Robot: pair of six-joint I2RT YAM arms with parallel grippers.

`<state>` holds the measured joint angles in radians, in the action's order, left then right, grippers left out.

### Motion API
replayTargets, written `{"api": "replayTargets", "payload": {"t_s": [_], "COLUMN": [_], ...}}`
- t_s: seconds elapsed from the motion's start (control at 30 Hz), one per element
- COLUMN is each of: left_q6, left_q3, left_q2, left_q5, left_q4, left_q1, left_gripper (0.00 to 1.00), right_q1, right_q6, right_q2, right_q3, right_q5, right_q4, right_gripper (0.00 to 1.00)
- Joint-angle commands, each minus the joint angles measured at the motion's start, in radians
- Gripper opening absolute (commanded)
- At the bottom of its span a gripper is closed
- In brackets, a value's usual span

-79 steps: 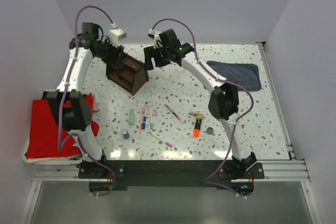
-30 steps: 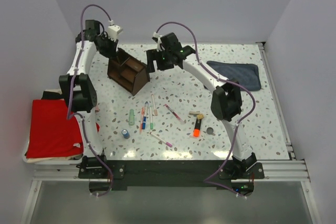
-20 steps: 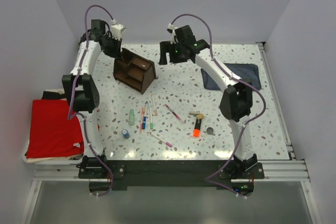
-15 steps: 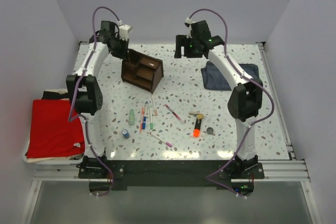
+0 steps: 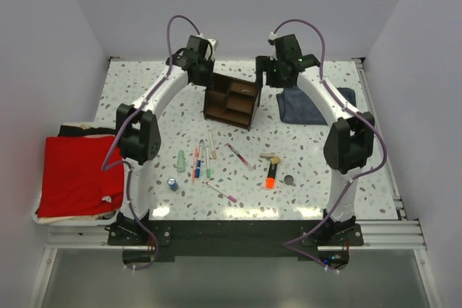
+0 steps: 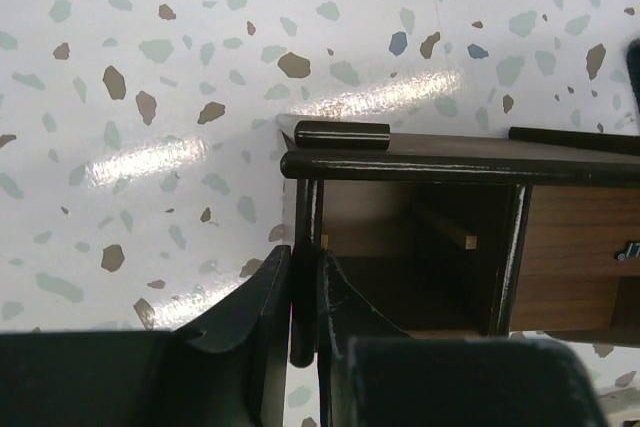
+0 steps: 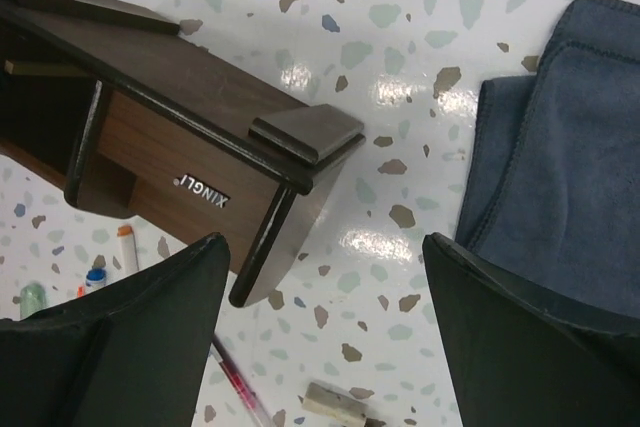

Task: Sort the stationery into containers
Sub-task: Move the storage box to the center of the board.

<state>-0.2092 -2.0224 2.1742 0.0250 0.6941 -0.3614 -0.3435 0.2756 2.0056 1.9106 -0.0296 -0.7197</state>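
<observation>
The dark brown wooden organizer [image 5: 232, 101] stands at the back middle of the table. My left gripper [image 5: 204, 77] is shut on its thin left side wall [image 6: 304, 247], one finger inside and one outside. My right gripper [image 5: 271, 77] hangs open just past the organizer's right corner [image 7: 305, 137], holding nothing. Loose stationery lies nearer the front: a pale green tube [image 5: 181, 161], a blue cylinder [image 5: 172, 183], several pens [image 5: 202, 158], a red pen [image 5: 238, 154], a pink pen [image 5: 222, 192], an orange highlighter [image 5: 271, 175], a dark disc [image 5: 289, 178] and a tan bit [image 5: 270, 157].
A folded blue-grey cloth [image 5: 310, 106] lies right of the organizer, under my right arm, and fills the right side of the right wrist view [image 7: 560, 197]. A red cloth [image 5: 76, 174] sits off the table's left edge. Grey walls enclose the back and sides.
My left gripper has dragged the organizer from the back left to the back middle, turning it. My right gripper has pulled back and moved right, staying open.
</observation>
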Motion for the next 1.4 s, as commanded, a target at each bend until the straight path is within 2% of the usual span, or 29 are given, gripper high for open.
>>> {"api": "replayTargets", "payload": {"t_s": [0.0, 0.3, 0.47, 0.6, 0.63, 0.7, 0.73, 0.8, 0.83, 0.9, 0.93, 1.07, 1.2, 1.37], "left_q6": [-0.147, -0.211, -0.246, -0.205, -0.191, -0.138, -0.128, -0.113, -0.108, -0.069, -0.056, 0.01, 0.054, 0.06], "left_q3": [0.036, 0.013, 0.065, 0.068, 0.07, 0.064, 0.063, 0.068, 0.073, 0.108, 0.123, 0.235, 0.422, 0.521], "left_q2": [-0.024, 0.001, -0.027, -0.06, -0.073, -0.114, -0.131, -0.184, -0.203, -0.266, -0.287, -0.384, -0.481, -0.534], "left_q5": [-0.048, 0.001, 0.044, 0.078, 0.084, 0.111, 0.11, 0.131, 0.16, 0.213, 0.242, 0.403, 0.4, 0.342], "left_q4": [0.01, 0.007, 0.008, -0.001, -0.008, -0.015, -0.015, -0.015, -0.01, -0.016, -0.022, -0.079, -0.18, -0.286], "left_q1": [0.01, 0.01, 0.006, 0.006, 0.006, 0.01, 0.013, 0.038, 0.048, 0.076, 0.084, 0.133, 0.196, 0.269], "left_gripper": [0.0, 0.0, 0.0, 0.01, 0.17, 0.31, 0.47, 0.6, 0.68, 0.72, 0.76, 0.82, 0.83, 0.83], "right_q1": [0.009, 0.017, 0.017, 0.017, 0.017, 0.018, 0.017, 0.017, 0.006, -0.011, -0.041, -0.138, -0.224, -0.267], "right_q6": [-0.01, -0.079, -0.202, -0.344, -0.422, -0.545, -0.685, -0.839, -0.99, -1.16, -1.32, -1.636, -1.895, -2.081], "right_q2": [-0.099, -0.162, -0.238, -0.286, -0.292, -0.318, -0.329, -0.369, -0.383, -0.419, -0.432, -0.513, -0.58, -0.594], "right_q3": [-0.034, -0.126, -0.211, -0.26, -0.265, -0.284, -0.297, -0.344, -0.363, -0.418, -0.444, -0.65, -0.792, -0.861], "right_q5": [0.025, -0.004, -0.061, -0.183, -0.208, -0.292, -0.375, -0.443, -0.496, -0.521, -0.501, -0.396, -0.303, -0.286], "right_q4": [-0.001, 0.003, -0.017, -0.043, -0.069, -0.112, -0.156, -0.204, -0.254, -0.323, -0.38, -0.416, -0.359, -0.313], "right_gripper": [0.83, 0.85, 0.89, 0.9, 0.9, 0.88, 0.87, 0.84, 0.82, 0.78, 0.77, 0.77, 0.77, 0.76]}}
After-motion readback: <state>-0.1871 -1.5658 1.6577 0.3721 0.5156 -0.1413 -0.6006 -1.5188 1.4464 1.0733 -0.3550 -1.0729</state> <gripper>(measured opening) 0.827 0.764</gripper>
